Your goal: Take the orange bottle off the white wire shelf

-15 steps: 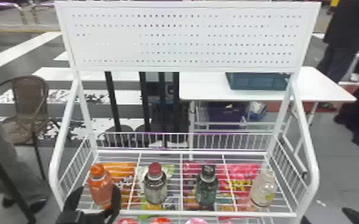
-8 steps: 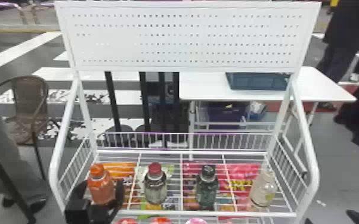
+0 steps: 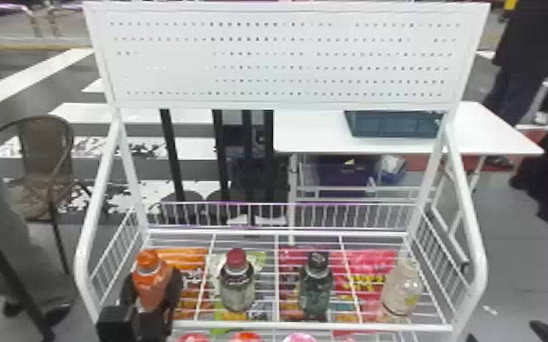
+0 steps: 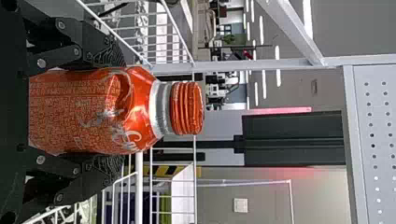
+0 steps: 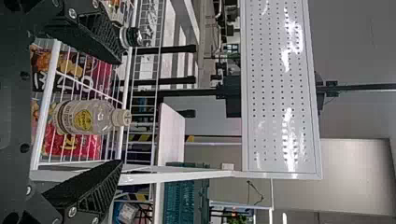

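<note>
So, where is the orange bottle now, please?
In the head view, the orange bottle is at the shelf's left end, the left gripper around it, left of the red-capped bottle.

A shop-like space, with bottles (image 3: 236, 289) on a wire shelf (image 3: 309, 325) above bright packets (image 3: 368, 260).

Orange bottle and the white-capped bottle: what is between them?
The head view shows part of the left tool, a red-capped bottle and a black-capped bottle between the orange bottle and the white-capped bottle.
</note>
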Controlling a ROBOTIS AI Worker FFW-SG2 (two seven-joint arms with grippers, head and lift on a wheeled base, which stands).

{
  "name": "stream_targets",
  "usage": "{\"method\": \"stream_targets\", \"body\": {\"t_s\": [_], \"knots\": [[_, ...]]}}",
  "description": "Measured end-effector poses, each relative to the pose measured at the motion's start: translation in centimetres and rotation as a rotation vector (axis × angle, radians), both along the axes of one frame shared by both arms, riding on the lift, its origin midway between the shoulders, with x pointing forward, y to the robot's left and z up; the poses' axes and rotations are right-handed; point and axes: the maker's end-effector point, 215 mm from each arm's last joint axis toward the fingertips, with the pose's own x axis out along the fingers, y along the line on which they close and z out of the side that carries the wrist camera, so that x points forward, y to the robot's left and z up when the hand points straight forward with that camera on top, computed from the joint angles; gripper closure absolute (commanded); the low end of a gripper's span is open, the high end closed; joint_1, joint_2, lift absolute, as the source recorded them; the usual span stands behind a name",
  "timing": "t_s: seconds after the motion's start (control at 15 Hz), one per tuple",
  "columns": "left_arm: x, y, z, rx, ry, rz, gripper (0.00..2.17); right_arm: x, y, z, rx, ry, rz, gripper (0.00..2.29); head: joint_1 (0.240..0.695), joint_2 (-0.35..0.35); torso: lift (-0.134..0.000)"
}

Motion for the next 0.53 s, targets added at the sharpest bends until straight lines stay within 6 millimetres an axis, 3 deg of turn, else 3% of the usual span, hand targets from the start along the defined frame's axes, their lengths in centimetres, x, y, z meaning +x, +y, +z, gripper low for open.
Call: {"method": "stream_targets", "body": {"t_s": [0.2, 0.53], "knots": [[-0.7, -0.2, 0.6, -0.003, -0.011, -0.001, 0.82, 0.0, 0.0, 0.0, -0.002, 0.001, 0.001, 0.14, 0.499, 0.000, 0.000], [-4.0, -1.0, 6.0, -0.006, -0.046, -0.014, 0.82, 0.0, 0.1, -0.1, 0.000, 0.002, 0.002, 0.14, 0.499, 0.000, 0.000]]}}
